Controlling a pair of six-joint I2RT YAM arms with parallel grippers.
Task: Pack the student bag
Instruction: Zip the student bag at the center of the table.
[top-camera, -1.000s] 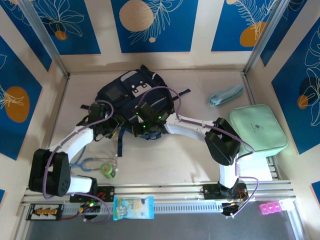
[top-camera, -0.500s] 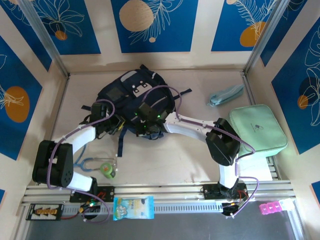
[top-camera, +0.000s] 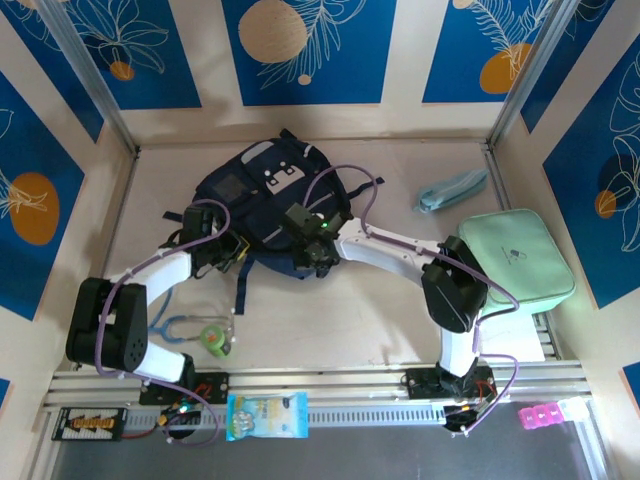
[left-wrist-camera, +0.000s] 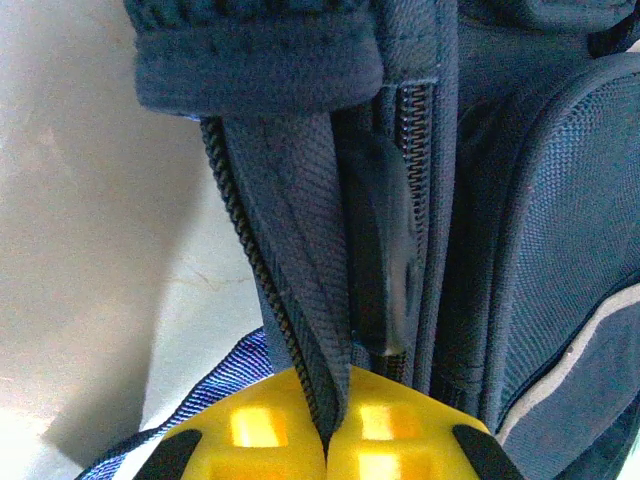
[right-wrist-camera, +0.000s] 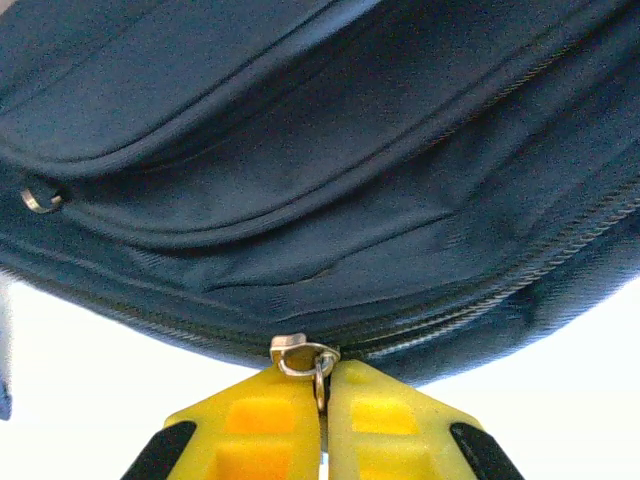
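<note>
Left gripper (left-wrist-camera: 327, 425): clenched, yellow fingers pressed together on a fold of navy fabric with zip teeth running along it, at the rim of the student bag (top-camera: 262, 185). In the left wrist view that fold rises straight up from the fingertips, with a black tab lying just beside it. Right gripper (right-wrist-camera: 322, 420): also clenched, its fingertips nipping the small metal ring of the zip pull (right-wrist-camera: 300, 352), which sits on the closed zip line along the bag's lower seam. From above I see both grippers at the bag's near side, the left one at its near-left corner and the right one at about the middle of its near edge. The two arms reach in from their own sides. The bag lies flat on the table (top-camera: 380, 320), left of centre and towards the far edge, grey-white patch facing up and dark straps trailing off its near-left side. Well apart from it, a mint-green case (top-camera: 515, 262) rests against the right edge. A pale blue pouch (top-camera: 452, 190) lies near the far-right corner. A green roll (top-camera: 214, 338) with thin blue tubing beside it sits near the near-left corner, close to the left arm's base. The tubing is a stethoscope's.
</note>
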